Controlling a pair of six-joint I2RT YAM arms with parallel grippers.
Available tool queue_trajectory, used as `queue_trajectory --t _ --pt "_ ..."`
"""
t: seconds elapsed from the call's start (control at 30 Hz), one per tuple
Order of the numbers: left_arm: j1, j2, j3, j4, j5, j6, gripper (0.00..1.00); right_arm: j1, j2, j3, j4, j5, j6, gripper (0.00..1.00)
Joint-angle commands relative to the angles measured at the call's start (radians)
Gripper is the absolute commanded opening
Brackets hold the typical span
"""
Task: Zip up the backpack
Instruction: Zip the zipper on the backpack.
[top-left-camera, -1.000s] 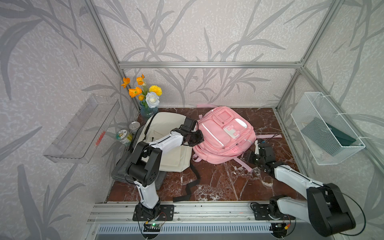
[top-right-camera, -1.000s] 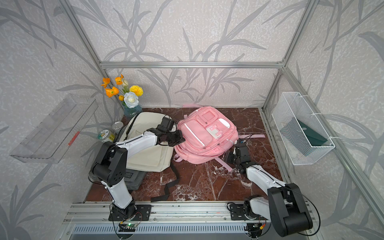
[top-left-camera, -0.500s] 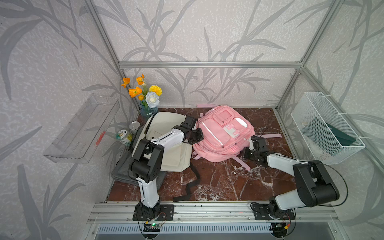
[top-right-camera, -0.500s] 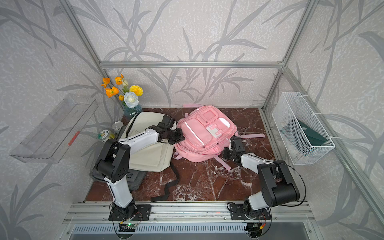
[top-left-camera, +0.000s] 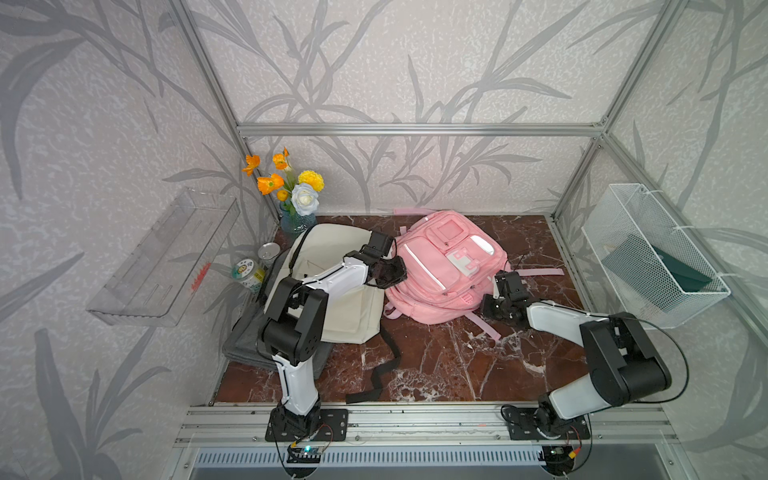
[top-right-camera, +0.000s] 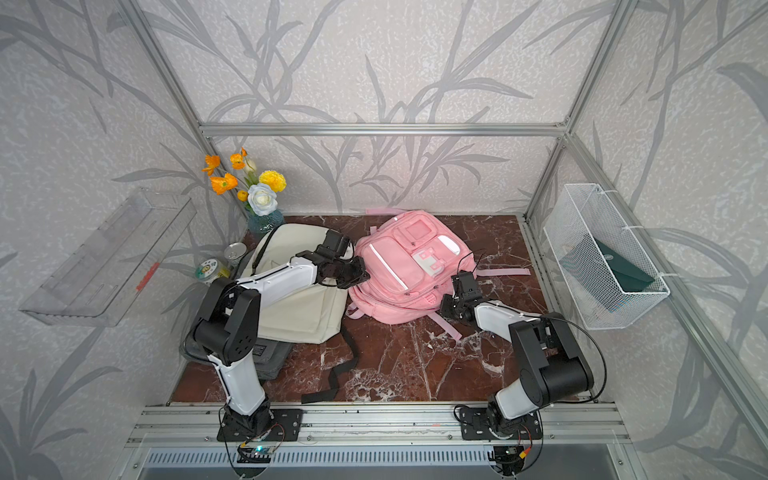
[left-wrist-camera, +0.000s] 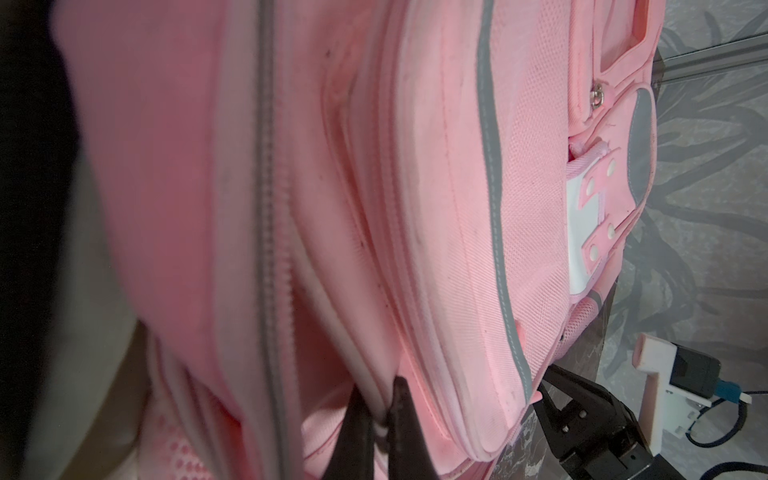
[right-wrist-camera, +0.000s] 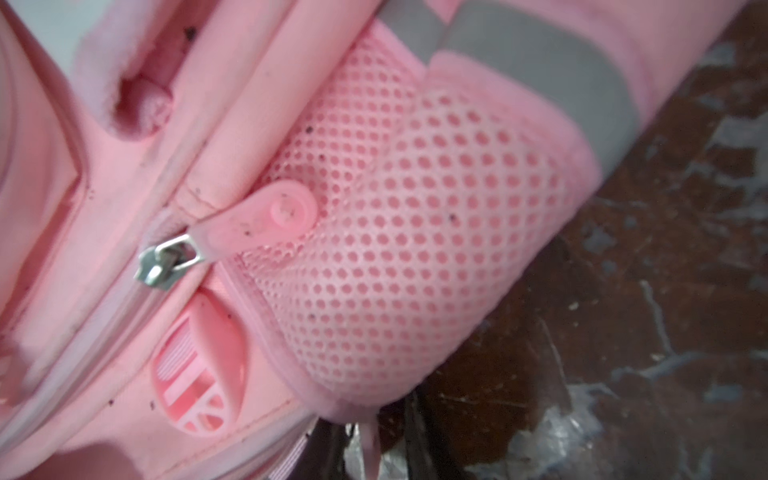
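Backpack matt cloth w/ mesh pocket, zip slider metal.

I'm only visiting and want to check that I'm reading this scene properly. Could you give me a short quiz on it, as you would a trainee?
1. True or false: the left gripper is shut on an edge of the pink backpack.
2. Which bag lies right beside the pink backpack? A) cream bag B) red suitcase C) blue duffel
3. Fill in: in the right wrist view, the zipper pull lies against the ____ pocket.

Key: 1 true; 2 A; 3 mesh.
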Motion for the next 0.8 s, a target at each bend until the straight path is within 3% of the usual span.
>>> queue_trajectory --t 0.0,0.4,0.77 --pt "0.013 0.000 0.004 0.027 -0.019 0.012 0.00 0.005 0.046 0.037 -0.037 0.030 0.010 0.28" --pt "0.011 -0.004 -0.029 0.033 -0.027 0.006 0.00 0.012 0.119 0.087 -0.033 -0.007 0.019 0.01" --pt "-0.057 -0.015 -0.101 0.140 -0.115 -0.073 0.00 0.166 -0.073 0.076 -0.196 0.072 0.027 0.00"
